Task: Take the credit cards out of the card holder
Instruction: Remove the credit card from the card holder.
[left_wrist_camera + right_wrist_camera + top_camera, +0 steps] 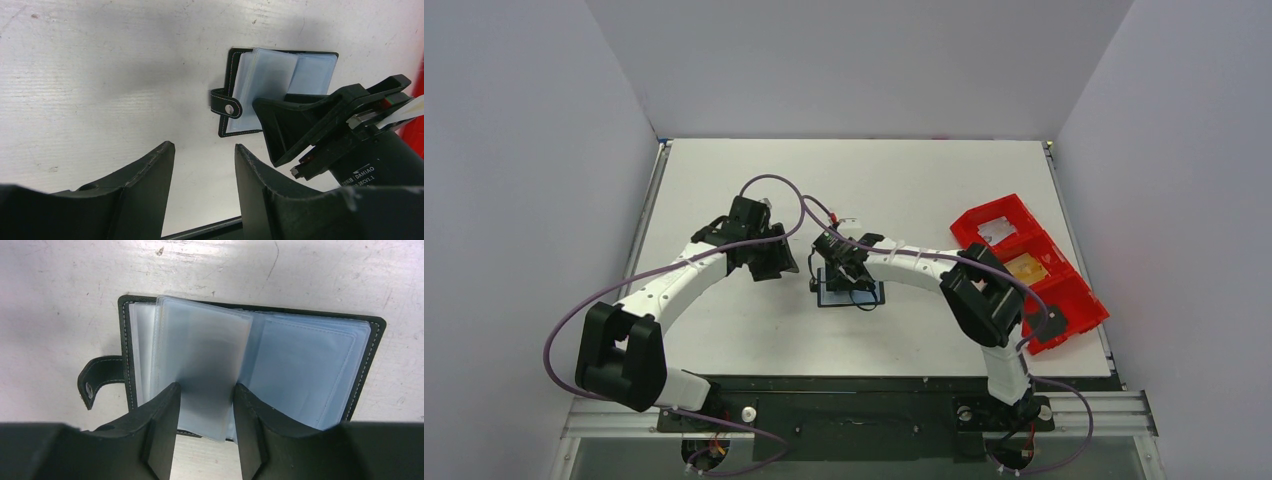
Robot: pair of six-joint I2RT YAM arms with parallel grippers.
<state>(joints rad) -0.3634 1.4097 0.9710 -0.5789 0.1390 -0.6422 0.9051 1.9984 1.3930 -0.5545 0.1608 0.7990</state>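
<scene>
Across the white tabletop [754, 340] you had both arms reaching toward the middle, with the red tray [1079, 318] well apart at the right edge. Between the arms lay the card holder [844, 297], flat and open, its clear sleeves fanned upward. Your right fingers [160, 420] stood partly apart, straddling one raised sleeve [205, 350], with no grip showing. Your left fingers [145, 175] hung open and empty a little way back from the holder's closing tab [100, 377]. The step in hand appeared to be searching the sleeves for a card, though none showed plainly. The next move probably called for pinching a card's edge while the left fingers steadied the cover.
</scene>
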